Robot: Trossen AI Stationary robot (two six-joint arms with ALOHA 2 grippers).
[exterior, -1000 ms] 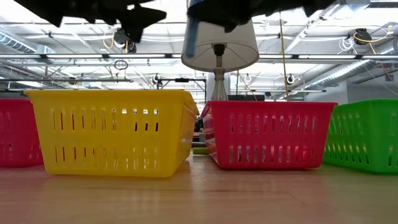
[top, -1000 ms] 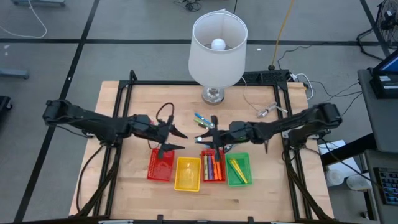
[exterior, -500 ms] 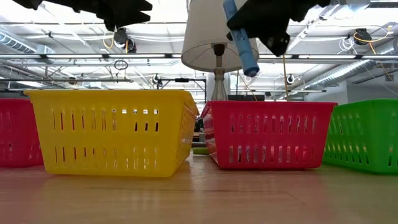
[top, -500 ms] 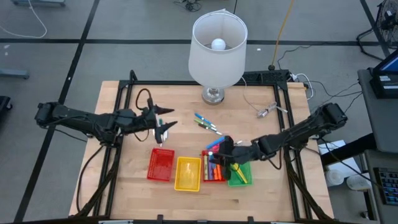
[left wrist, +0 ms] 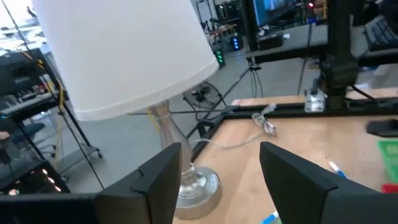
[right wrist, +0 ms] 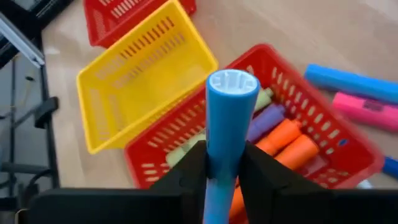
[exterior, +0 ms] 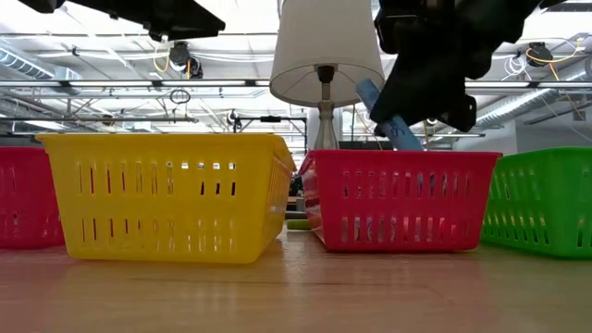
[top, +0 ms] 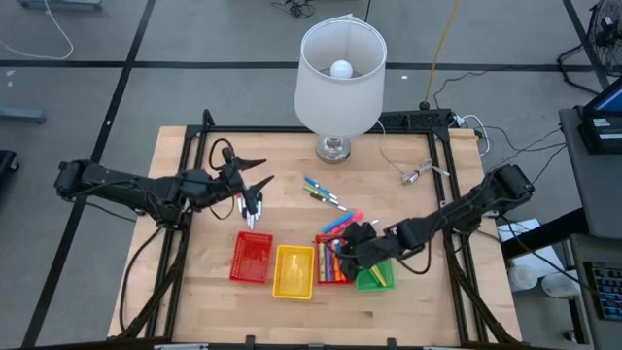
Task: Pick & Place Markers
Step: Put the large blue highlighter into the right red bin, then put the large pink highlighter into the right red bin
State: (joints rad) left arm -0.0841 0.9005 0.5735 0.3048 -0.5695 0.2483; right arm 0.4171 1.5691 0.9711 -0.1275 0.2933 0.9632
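A: Which step is in hand?

B: Placement. The right gripper pinches a blue marker between its fingers, poised over the inner red tray, which already holds orange, purple and pale markers.

A: What does the next move call for?

B: Probably lowering the marker inside the tray walls, then parting the fingers.

A: And the left arm?

B: The left gripper hangs with fingers spread, empty, above bare table behind the outer red tray.

A: What stands around?

B: A yellow tray, a green tray, loose markers on the wood, and a lamp behind. Nothing appears to block the drop.
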